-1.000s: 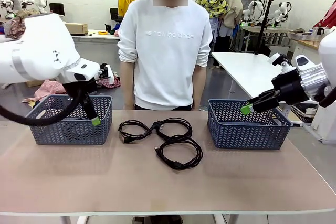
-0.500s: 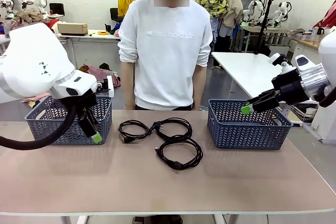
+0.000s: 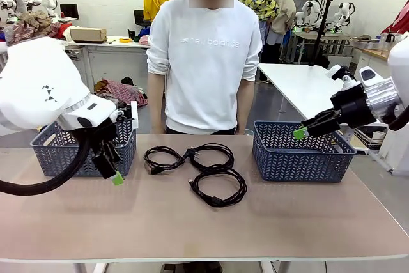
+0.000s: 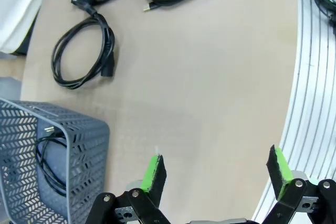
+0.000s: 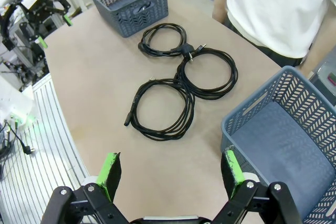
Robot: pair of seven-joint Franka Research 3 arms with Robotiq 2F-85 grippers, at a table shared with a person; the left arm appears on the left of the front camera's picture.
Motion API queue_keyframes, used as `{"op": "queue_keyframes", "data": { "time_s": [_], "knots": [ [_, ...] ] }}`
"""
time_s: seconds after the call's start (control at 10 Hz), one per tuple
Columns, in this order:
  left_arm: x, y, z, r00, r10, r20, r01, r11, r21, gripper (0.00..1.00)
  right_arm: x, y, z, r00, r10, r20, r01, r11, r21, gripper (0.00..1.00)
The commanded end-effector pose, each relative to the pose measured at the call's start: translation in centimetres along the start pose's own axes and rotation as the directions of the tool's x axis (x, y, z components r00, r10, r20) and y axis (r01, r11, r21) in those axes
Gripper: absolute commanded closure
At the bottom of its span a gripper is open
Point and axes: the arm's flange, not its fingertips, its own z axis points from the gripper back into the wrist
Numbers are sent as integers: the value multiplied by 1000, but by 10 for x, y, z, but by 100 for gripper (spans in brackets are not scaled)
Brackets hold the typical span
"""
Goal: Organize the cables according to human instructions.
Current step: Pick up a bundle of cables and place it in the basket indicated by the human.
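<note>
cables (image 3: 209, 168): 3 on table (image 3: 287, 222), 1 in left of 2 baskets (image 4: 84, 145) | left fingers (image 4: 155, 171), right fingers (image 5: 111, 174) apart

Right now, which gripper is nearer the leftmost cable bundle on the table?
Left. The left gripper hangs beside that cable bundle; the right gripper hovers by the right basket, farther off.

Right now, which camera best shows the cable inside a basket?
The left wrist view: it looks down into the basket onto the cable. The right wrist view shows it far and small; the front view faces the basket's wall.
</note>
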Motion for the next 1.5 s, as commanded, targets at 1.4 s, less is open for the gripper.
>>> {"op": "queue_keyframes", "data": {
  "time_s": [1.4],
  "knots": [
    [1, 2, 2, 1000, 1, 3, -1, 1000, 4, 0, 2, -3, -2, 999, 20, 30, -20, 1000, 11, 0]
  ]
}}
